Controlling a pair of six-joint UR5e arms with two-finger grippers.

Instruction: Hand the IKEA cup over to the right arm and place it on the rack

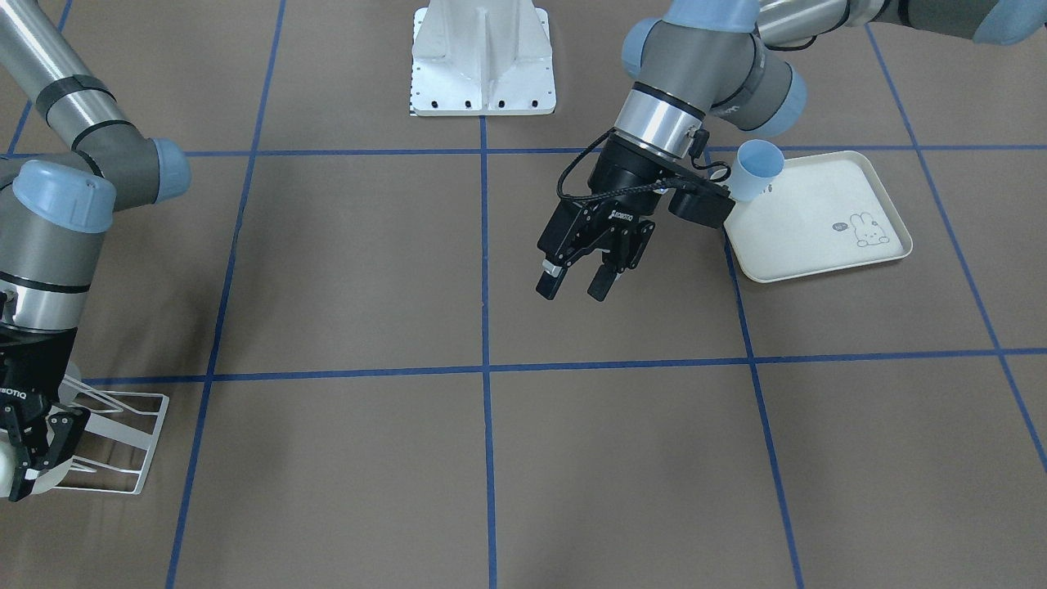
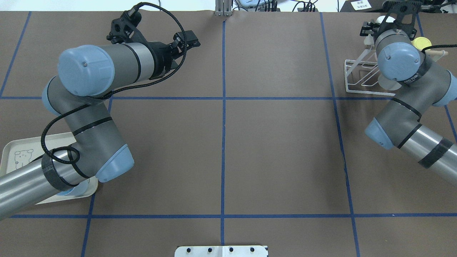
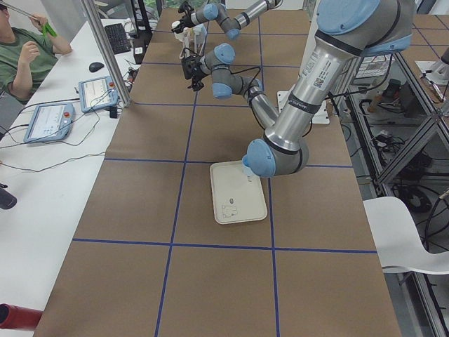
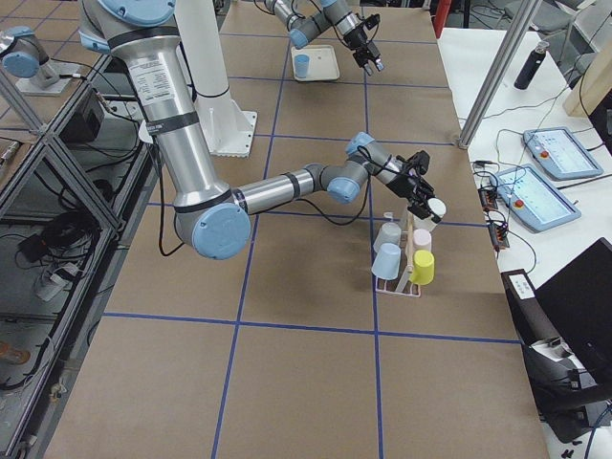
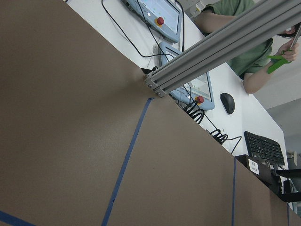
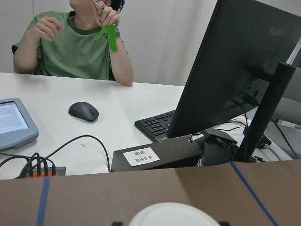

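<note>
A: White cup (image 6: 171, 215); where's it at?
B: Pinched in the right gripper (image 4: 428, 203), just over the rack (image 4: 397, 279), by the wooden dowel (image 2: 438, 53); touching or not, can't tell.
A: Others on the rack?
B: Yep; grey cup (image 4: 387, 233), lt-blue cup (image 4: 386, 260), pink cup (image 4: 421, 239) & yellow cup (image 4: 423, 267) sit on it.
A: And the left gripper (image 1: 572, 289)?
B: Fingers spread, nothing in it; hangs above the table (image 1: 368, 270) near mid, tilted down.
A: Anything else?
B: Blue cup (image 1: 757, 170) upright on a corner of the cream tray (image 1: 818, 233), beside that arm's wrist; a person (image 6: 70, 42) sits at the desk (image 6: 117, 101) beyond.
</note>
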